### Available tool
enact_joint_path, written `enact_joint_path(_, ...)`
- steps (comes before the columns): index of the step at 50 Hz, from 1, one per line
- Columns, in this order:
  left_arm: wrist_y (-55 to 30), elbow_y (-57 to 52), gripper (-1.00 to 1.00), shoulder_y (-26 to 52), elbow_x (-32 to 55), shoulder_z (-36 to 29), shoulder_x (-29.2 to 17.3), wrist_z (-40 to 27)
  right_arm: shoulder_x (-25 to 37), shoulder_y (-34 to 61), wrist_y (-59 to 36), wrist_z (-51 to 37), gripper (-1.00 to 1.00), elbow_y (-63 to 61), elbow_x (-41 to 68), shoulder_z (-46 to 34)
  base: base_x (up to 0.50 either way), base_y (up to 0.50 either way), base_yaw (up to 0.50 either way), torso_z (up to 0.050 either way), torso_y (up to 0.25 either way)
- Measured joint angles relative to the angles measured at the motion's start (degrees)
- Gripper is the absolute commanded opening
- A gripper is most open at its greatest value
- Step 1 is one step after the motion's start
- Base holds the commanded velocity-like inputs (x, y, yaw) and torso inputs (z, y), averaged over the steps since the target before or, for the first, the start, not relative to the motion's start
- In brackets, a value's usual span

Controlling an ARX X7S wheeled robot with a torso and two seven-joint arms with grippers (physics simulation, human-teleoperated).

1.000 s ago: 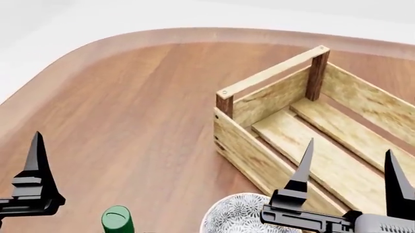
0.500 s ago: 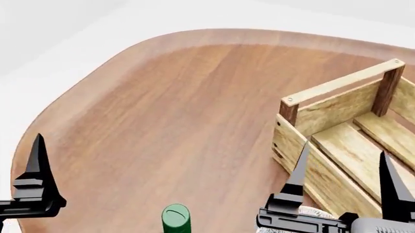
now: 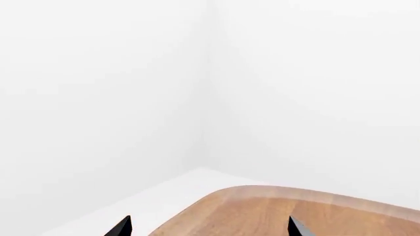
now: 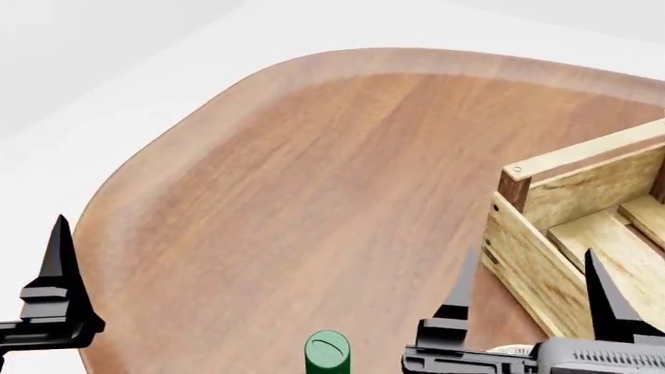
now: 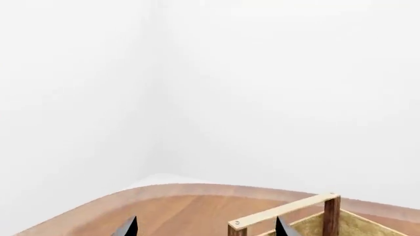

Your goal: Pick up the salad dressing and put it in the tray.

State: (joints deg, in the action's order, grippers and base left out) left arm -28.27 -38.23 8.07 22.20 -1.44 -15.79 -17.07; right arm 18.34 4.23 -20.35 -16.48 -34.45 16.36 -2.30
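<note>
The wooden table [image 4: 311, 179] takes up most of what I can see from above, a reddish-brown top with a paler rounded edge, set against plain white walls [image 3: 131, 88] that meet in a corner. No writing, brand or label is readable on anything here.

Next in size is the tray [image 4: 540, 265], a crate of light wooden slats with a dark brown corner post, standing on the table at the far right and cut off by the edge of the head view. The right wrist camera catches its top rail and two posts too [image 5: 288, 209].

The right gripper [image 4: 528, 300] hangs low over the near right of the table, just in front of the crate's near wall, its two black pointed fingers standing well apart with nothing between them. The left gripper [image 3: 208, 227] shows only one finger in the head view, at the far left beyond the table's edge; the left wrist view shows both tips spread wide and empty.

The salad dressing [image 4: 327, 352] stands at the bottom edge of the head view, between the two grippers and nearer the right one. Only its round dark-green cap shows, so any label is out of sight. It is well apart from the tray and touched by neither gripper.

A sliver of a pale patterned rim [image 4: 506, 349] peeks out behind the right gripper, too little to identify.
</note>
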Motion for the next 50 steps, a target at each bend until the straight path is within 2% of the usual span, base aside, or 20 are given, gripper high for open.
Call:
enact_joint_path(25,0.0,0.6,1.00,0.2,0.6,-0.3,-0.7,-0.4,10.5,-2.2,-13.4,10.3,1.00,-0.2,6.0,-5.8,0.00,0.00,0.00,0.000,0.000)
enact_joint_path(41,0.5,0.8,1.00,0.0,0.7,-0.7,-0.9,-0.7,14.7,-4.5,-13.7,14.7,1.00,-0.2,4.7,-10.8,0.00,0.00,0.00,0.000,0.000)
enact_joint_path(50,0.7,0.8,1.00,-0.2,0.7,-0.9,-1.1,-0.9,15.0,-4.9,-12.9,16.5,1.00,0.5,5.4,-12.0,0.00,0.00,0.00,0.000,0.000)
